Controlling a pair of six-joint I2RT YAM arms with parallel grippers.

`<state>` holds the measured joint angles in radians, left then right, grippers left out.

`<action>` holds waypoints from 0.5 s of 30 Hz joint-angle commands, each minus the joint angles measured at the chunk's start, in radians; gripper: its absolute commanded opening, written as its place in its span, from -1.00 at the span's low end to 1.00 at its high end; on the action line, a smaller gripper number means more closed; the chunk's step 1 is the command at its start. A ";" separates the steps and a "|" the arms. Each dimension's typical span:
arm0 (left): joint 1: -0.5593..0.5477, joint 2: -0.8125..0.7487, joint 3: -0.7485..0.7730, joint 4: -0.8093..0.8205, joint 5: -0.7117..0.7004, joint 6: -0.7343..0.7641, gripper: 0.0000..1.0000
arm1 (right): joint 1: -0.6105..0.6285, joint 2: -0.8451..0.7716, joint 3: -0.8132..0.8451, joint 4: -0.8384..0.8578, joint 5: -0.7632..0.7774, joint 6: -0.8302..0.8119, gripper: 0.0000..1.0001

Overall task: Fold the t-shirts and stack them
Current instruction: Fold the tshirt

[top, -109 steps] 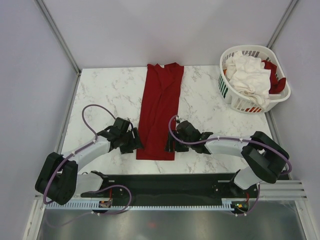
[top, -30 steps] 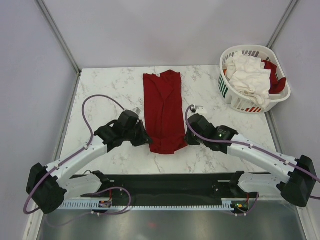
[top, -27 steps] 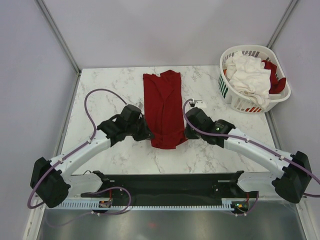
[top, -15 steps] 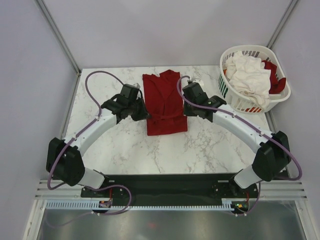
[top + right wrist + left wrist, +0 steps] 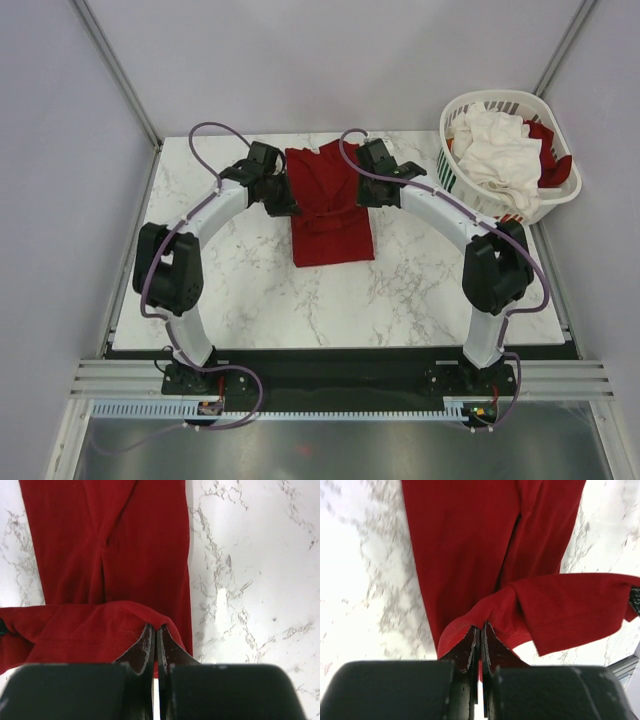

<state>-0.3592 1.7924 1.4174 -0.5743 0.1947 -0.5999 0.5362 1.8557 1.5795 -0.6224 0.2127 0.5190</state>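
The left gripper (image 5: 480,630) and right gripper (image 5: 155,630) are black. The shirt (image 5: 330,225) between them is plain dark red. The table (image 5: 420,285) under them is white marble with grey veins. Right of the right gripper, the basket (image 5: 505,94) is white with green and red marks, with white cloth (image 5: 495,150) inside.

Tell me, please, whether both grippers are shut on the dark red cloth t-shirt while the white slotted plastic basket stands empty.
The white slotted plastic basket is not empty: the top external view shows crumpled white cloth and a red garment in it. The left gripper and right gripper are indeed shut on the dark red cloth t-shirt.
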 commanded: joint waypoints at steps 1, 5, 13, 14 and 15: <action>0.028 0.093 0.103 0.005 0.081 0.080 -0.96 | -0.018 0.060 0.076 0.010 0.016 0.003 -1.00; 0.054 0.205 0.198 -0.005 0.092 0.088 -0.95 | -0.030 0.163 0.160 0.006 0.020 0.010 -0.92; 0.117 0.472 0.469 -0.053 0.158 0.109 0.47 | -0.099 0.353 0.345 -0.040 0.062 0.052 0.69; 0.120 0.501 0.550 -0.070 0.157 0.117 0.72 | -0.107 0.356 0.356 -0.043 0.062 0.053 0.71; 0.121 0.509 0.586 -0.112 0.137 0.121 0.81 | -0.114 0.343 0.367 -0.048 0.063 0.052 0.74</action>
<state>-0.2478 2.2871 1.8591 -0.6273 0.3019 -0.5266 0.4484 2.2227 1.8641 -0.6518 0.2348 0.5537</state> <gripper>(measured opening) 0.850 0.856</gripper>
